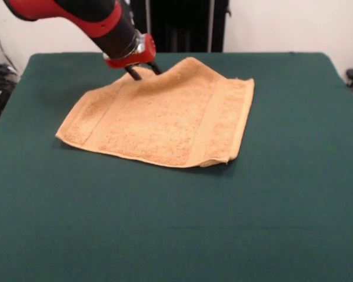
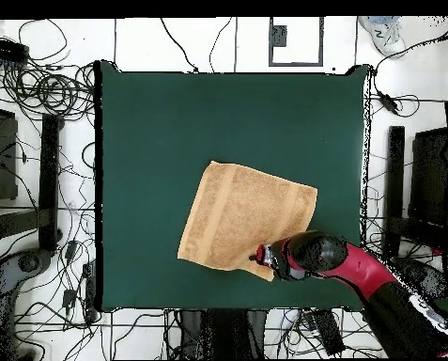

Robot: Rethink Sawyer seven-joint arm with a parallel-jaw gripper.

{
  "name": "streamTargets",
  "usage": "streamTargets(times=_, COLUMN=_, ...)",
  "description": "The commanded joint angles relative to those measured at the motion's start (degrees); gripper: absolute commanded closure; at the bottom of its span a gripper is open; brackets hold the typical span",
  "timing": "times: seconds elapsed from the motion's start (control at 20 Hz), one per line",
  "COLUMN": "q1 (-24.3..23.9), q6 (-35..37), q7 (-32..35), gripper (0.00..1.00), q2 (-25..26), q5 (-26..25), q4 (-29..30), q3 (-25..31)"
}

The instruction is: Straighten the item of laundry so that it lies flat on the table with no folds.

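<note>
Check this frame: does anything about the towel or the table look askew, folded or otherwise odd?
The light orange-tan terry-cloth towel lies nearly flat but skewed to the edges of the dark green felt-topped table. Its far edge is raised where the red-and-black arm's tool meets it, and the near right corner curls under slightly. Nothing looks spilled or damaged.

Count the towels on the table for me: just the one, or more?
1. A single orange-tan towel lies near the middle of the green table, with the gripper at its far edge. Nothing suggests a second towel underneath, though I can't rule it out.
</note>
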Motion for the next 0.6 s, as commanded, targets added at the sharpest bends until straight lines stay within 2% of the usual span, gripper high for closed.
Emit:
streamTargets(times=0.05, q1=3.4, q6=2.9, q7=1.7, gripper=0.0, q2=3.7, q5=-1.3, q4=-8.8, q3=-1.6)
streamTargets(times=0.6, q1=3.8, q6=9.4, q7=2.3, gripper=0.0, q2=2.9, q5=-1.5, q4=-8.3, q3=-5.5)
